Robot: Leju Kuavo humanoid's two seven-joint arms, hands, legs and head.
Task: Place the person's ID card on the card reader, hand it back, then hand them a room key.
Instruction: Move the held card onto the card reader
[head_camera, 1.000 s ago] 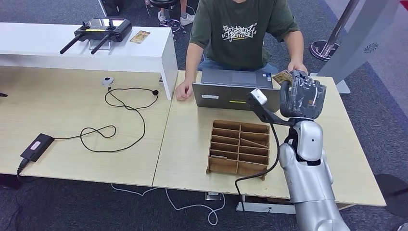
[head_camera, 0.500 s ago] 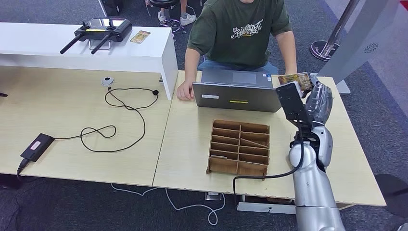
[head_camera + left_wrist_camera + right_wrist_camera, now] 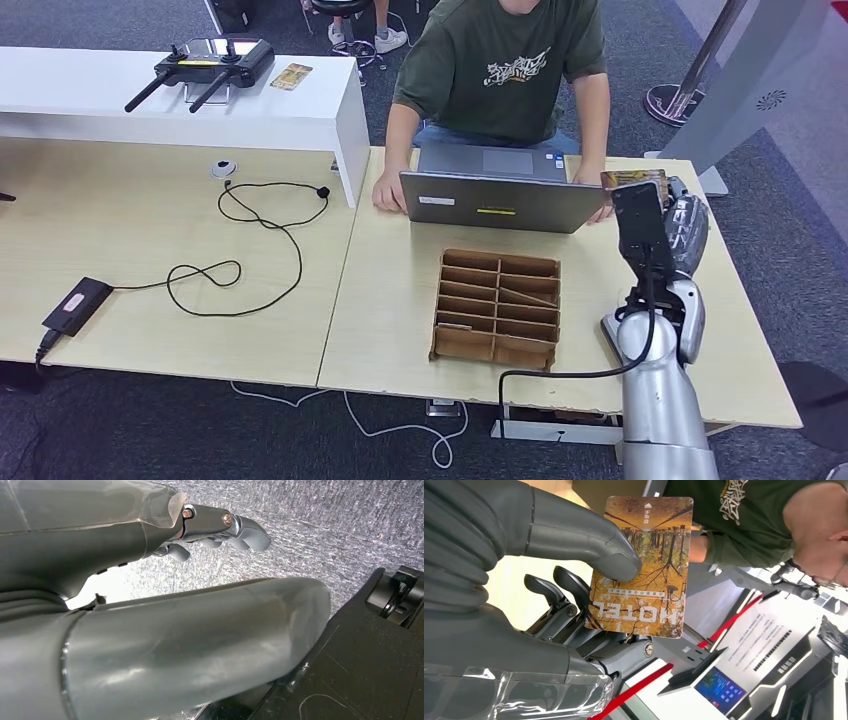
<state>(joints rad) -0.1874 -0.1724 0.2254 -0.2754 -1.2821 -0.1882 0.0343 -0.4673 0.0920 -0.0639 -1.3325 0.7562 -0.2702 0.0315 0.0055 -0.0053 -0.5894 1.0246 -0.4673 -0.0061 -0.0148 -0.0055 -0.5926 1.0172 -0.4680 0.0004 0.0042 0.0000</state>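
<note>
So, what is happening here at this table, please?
The right robot hand holds up a card printed HOTEL, pinched under its thumb, at the far right side of the table beside the laptop. A person in a green shirt sits behind the laptop with hands near it. The left robot hand hangs over the floor holding nothing. A cardboard divider tray stands in front of the laptop.

An orange-and-brown autumn-forest card (image 3: 641,565) with white "HOTEL" lettering sat against a dark grey hand (image 3: 549,580), near a person (image 3: 500,70) in an olive green shirt with white print, behind a grey laptop (image 3: 495,190).
</note>
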